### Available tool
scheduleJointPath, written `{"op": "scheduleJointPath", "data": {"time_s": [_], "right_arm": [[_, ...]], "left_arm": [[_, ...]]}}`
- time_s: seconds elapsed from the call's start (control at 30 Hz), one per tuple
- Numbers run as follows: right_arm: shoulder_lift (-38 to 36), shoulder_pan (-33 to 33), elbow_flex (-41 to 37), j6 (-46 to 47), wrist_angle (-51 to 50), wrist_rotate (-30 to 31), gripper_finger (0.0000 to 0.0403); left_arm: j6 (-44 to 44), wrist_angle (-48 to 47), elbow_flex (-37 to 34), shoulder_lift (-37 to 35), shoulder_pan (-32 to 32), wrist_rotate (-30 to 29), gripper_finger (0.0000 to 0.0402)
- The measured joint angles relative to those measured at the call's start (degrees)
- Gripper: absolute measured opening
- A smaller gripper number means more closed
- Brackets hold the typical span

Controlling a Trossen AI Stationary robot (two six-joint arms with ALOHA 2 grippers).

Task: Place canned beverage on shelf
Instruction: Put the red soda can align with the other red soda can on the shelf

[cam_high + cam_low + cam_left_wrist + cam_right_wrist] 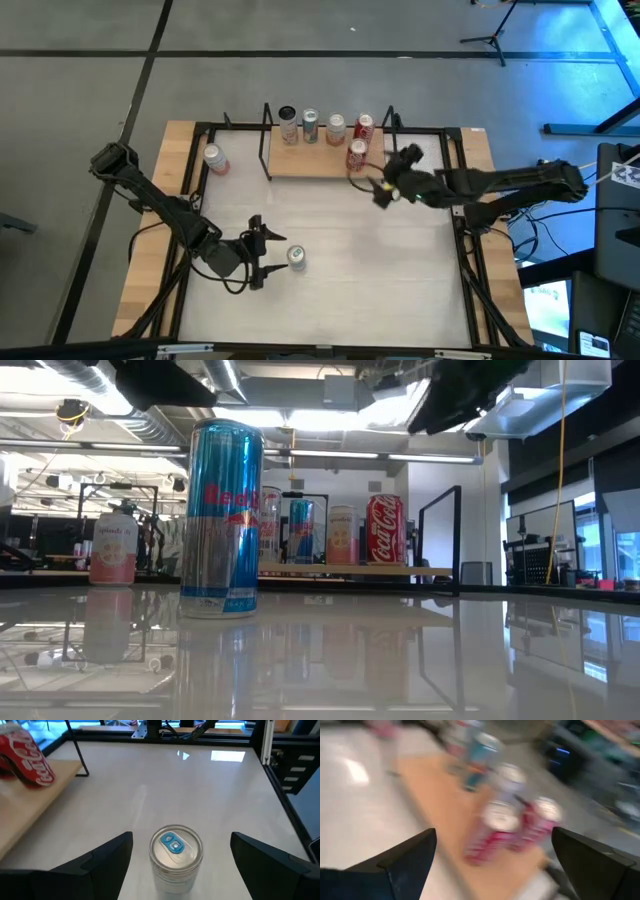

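Observation:
A silver-blue Red Bull can (296,257) stands upright on the white table; it also shows in the low view (222,520). My left gripper (278,252) is open. Its fingers hang above the table short of the can (176,855), apart from it. The shelf (310,163), a light-wood board with black rod uprights, lies at the table's far side and bears several upright cans (310,125). A red can (357,153) stands near the shelf's near right corner. My right gripper (385,172) is open and empty just right of that can (492,835).
A pink can (215,158) stands on the table left of the shelf and shows in the low view (112,548). A black frame (455,180) runs round the table's edges. Bare white tabletop lies between the Red Bull can and the shelf.

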Motion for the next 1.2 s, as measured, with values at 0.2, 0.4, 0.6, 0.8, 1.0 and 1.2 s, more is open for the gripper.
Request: {"op": "scheduleJointPath", "data": {"time_s": [0.2, 0.4, 0.6, 0.8, 1.0, 1.2], "right_arm": [[-2.68, 4.26, -8.66, -2.46, 15.96, -11.15, 0.0390], [1.54, 5.69, -13.35, -3.82, 29.84, -23.49, 0.0390], [9.75, 6.10, -14.10, -4.00, 39.05, -30.65, 0.0390], [17.05, 7.63, -14.09, -3.16, 41.60, -33.45, 0.0390], [18.70, 13.82, -14.09, 1.03, 37.20, -33.42, 0.0390], [18.70, 20.59, -14.09, 2.15, 35.53, -24.52, 0.0390]], "left_arm": [[-5.58, -0.17, -0.11, 1.77, -2.19, -0.55, 0.0325], [-9.55, -0.97, -0.12, 7.10, -3.96, -2.38, 0.0325], [-14.43, -1.30, -0.20, 10.21, -5.38, -3.59, 0.0325], [-17.80, -1.08, -0.20, 10.51, -6.86, -7.95, 0.0325], [-22.55, 0.29, -0.20, 10.78, -6.75, -13.74, 0.0325], [-20.42, 5.92, -0.13, 14.10, -4.45, -13.02, 0.0325]]}}
